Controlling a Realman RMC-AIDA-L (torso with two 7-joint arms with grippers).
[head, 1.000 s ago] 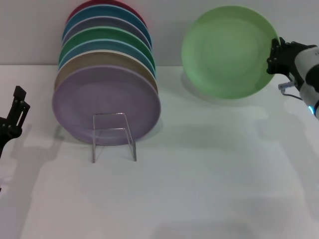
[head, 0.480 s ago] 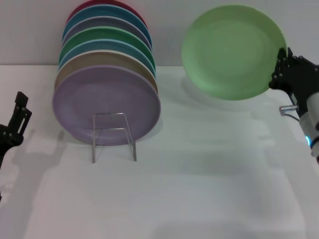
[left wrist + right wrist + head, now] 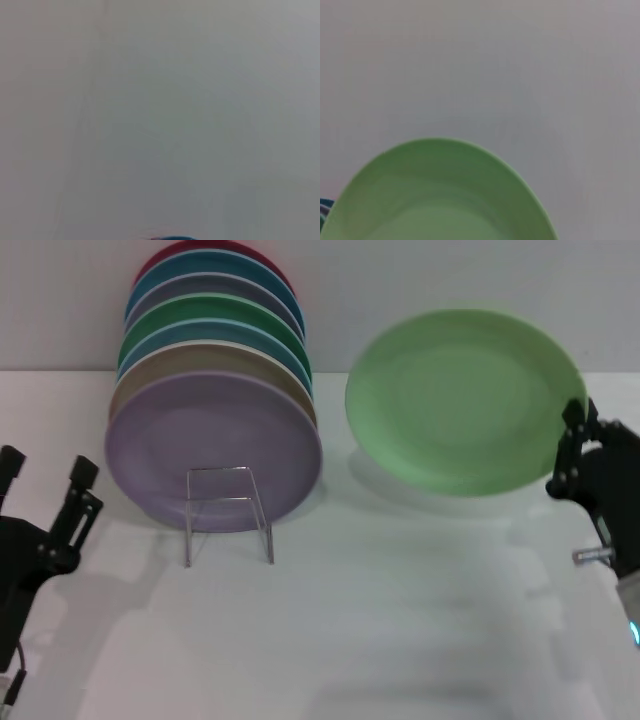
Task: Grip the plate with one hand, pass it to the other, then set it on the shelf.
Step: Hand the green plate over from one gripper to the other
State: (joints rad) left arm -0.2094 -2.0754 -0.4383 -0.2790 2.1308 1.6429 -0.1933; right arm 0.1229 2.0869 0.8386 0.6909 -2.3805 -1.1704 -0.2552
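Observation:
The pale mint-green plate (image 3: 462, 400) hangs tilted in the air at the right, above the table. My right gripper (image 3: 578, 445) is shut on its right rim. The plate also fills the lower part of the right wrist view (image 3: 437, 197). The wire shelf (image 3: 228, 512) stands on the table and holds the row of plates. My left gripper (image 3: 45, 485) is open and empty at the left edge, level with the shelf. The left wrist view shows blank wall and a sliver of something dark blue at the bottom edge.
A row of several upright coloured plates (image 3: 215, 360) stands in the shelf at the left, with a lilac plate (image 3: 212, 448) at the front. The white table (image 3: 380, 620) stretches forward and right.
My right gripper has brought the mint-green plate nearer and a little leftward. My left gripper has risen and moved in from the left edge.

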